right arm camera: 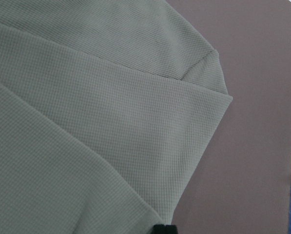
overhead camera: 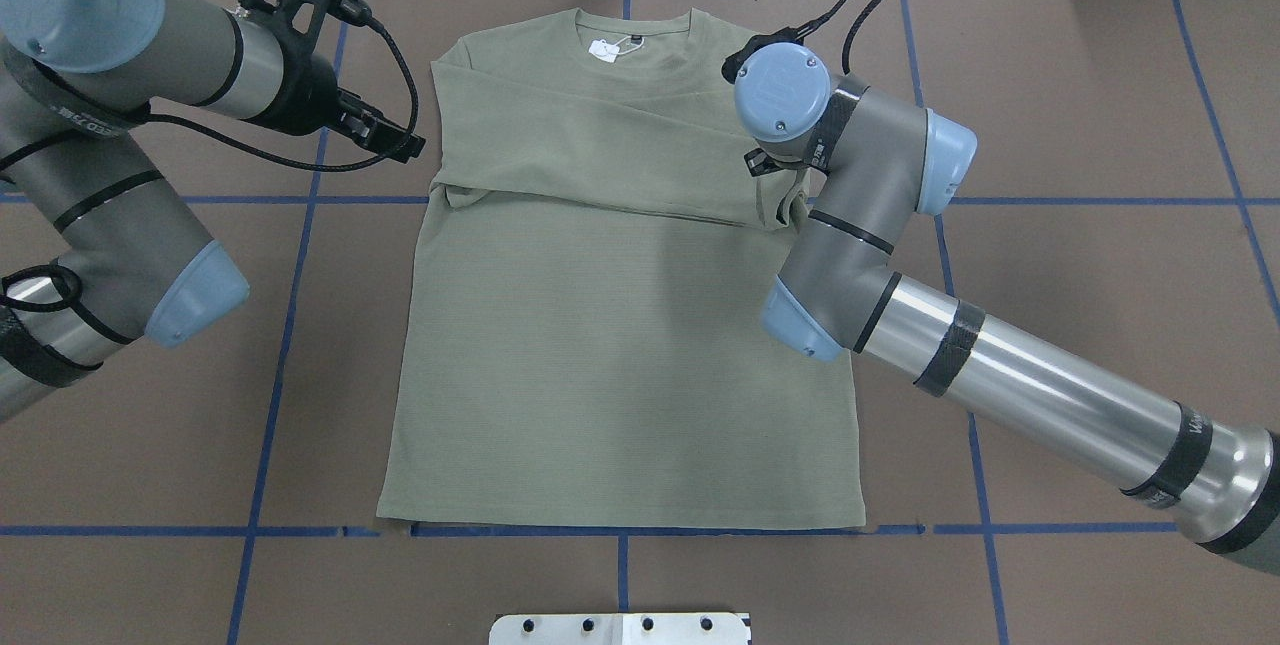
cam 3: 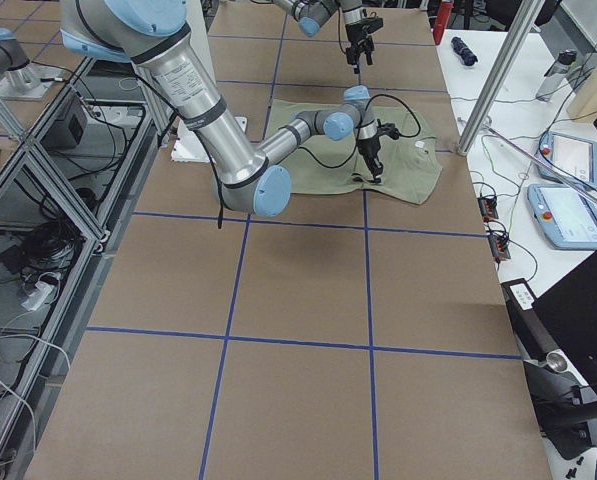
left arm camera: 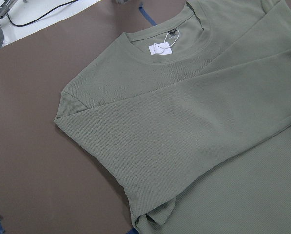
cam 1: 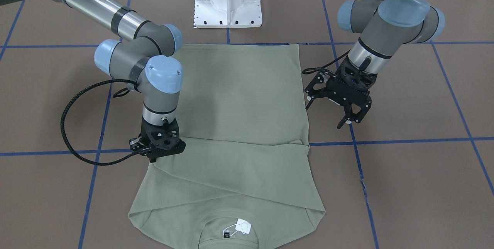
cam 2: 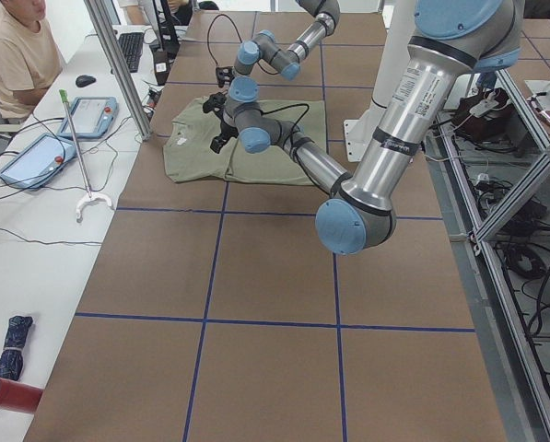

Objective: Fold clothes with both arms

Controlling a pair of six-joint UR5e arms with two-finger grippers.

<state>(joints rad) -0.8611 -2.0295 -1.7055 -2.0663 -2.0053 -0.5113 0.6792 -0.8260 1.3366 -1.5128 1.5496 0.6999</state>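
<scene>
The sage-green long-sleeved shirt (cam 1: 239,98) lies flat on the brown table, neckline and white tag (cam 1: 244,226) on the side away from the robot. Both sleeves are folded across the chest (overhead camera: 600,155). My right gripper (cam 1: 154,156) is low at the shirt's side edge, where the sleeve fold starts. Its black tip (right arm camera: 164,229) touches the fabric edge and looks shut on it. My left gripper (cam 1: 326,114) is open and empty, above bare table beside the shirt's other side edge. The left wrist view shows the collar and the folded sleeve (left arm camera: 184,122).
The white pedestal base (cam 1: 227,2) stands at the shirt's hem side. Blue tape lines (overhead camera: 300,200) cross the brown table. An operator (cam 2: 12,55) sits at a side desk with tablets (cam 2: 95,115). Bare table lies on both sides of the shirt.
</scene>
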